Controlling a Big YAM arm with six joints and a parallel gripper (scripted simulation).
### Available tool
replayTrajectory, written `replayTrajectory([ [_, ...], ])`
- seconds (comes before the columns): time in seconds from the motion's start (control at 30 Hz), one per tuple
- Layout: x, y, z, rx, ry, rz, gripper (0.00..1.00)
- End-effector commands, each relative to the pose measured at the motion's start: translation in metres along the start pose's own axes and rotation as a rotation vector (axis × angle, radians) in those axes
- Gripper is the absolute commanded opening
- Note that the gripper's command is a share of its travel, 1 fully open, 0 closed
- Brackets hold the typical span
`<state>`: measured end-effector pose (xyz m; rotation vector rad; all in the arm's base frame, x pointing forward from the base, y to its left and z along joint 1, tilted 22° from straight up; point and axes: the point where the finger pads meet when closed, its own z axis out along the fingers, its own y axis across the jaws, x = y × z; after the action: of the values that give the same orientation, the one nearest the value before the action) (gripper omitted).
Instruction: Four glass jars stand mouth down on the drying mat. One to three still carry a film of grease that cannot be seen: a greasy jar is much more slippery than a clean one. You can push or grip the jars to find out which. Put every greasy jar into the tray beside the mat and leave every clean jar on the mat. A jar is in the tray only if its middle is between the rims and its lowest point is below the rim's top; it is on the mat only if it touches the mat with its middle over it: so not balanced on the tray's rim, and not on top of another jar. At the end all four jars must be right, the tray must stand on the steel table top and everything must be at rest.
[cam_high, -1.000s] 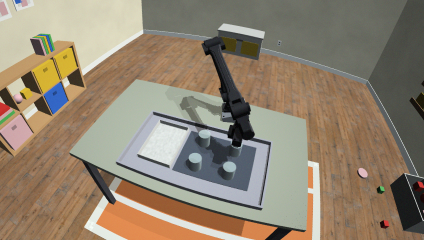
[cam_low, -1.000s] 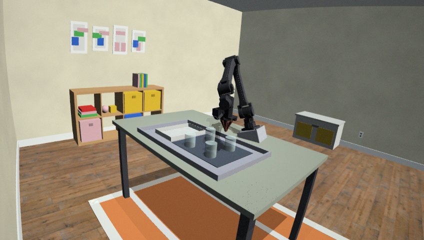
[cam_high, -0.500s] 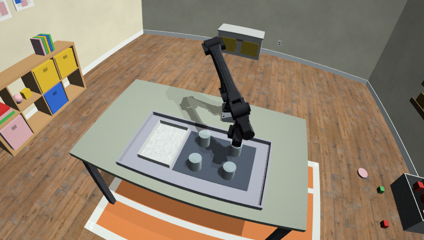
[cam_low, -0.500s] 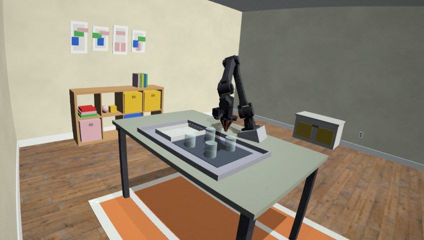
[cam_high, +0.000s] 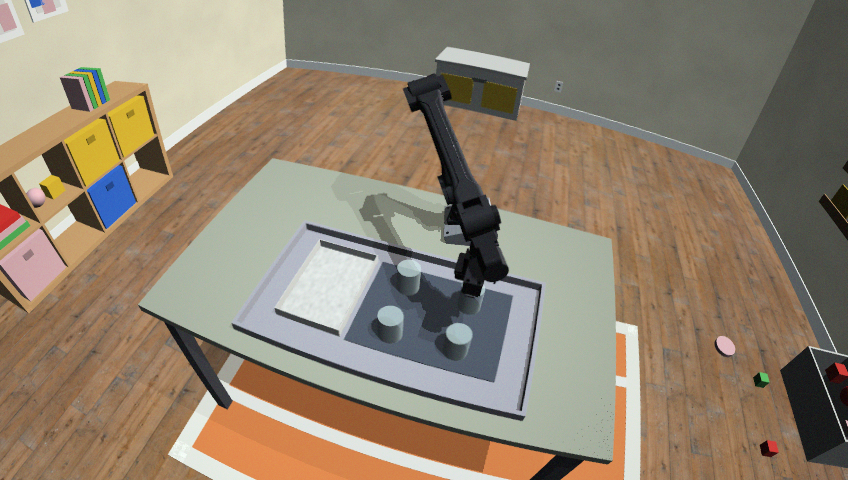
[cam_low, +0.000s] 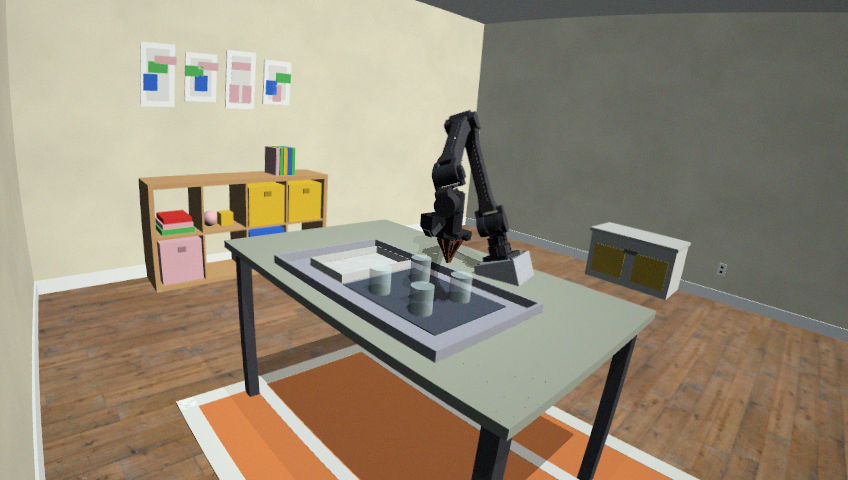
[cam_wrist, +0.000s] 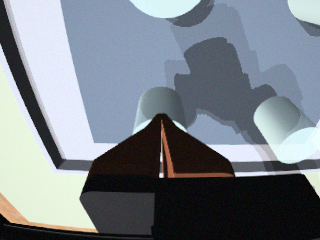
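Table (cam_high: 571, 356) (cam_low: 583, 315) (cam_wrist: 25, 150): matte grey-green top, dark legs. Low-rimmed lilac-grey panel (cam_high: 517, 350) (cam_low: 476, 333) (cam_wrist: 35, 30) on it, flat. Inside rim: white shallow tray (cam_high: 327, 288) (cam_low: 357, 261), dark blue-grey mat (cam_high: 493, 333) (cam_low: 452, 315) (cam_wrist: 115, 60) beside it. Grey wedge-shaped arm base (cam_high: 457, 233) (cam_low: 523, 267) on tabletop, outside rim.
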<state>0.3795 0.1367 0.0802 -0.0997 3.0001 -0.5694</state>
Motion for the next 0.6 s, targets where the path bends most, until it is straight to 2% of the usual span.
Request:
replayTrajectory([
  [0.0, -0.009, -0.001, 0.017, -0.002, -0.007, 0.012, 0.00],
  [0.23, -0.009, -0.001, 0.050, -0.002, -0.007, 0.012, 0.00],
  [0.3, -0.009, -0.001, 0.050, -0.002, -0.007, 0.012, 0.00],
  [0.37, -0.009, -0.001, 0.060, -0.002, -0.007, 0.012, 0.00],
  [0.57, -0.009, -0.001, 0.060, -0.002, -0.007, 0.012, 0.00],
])
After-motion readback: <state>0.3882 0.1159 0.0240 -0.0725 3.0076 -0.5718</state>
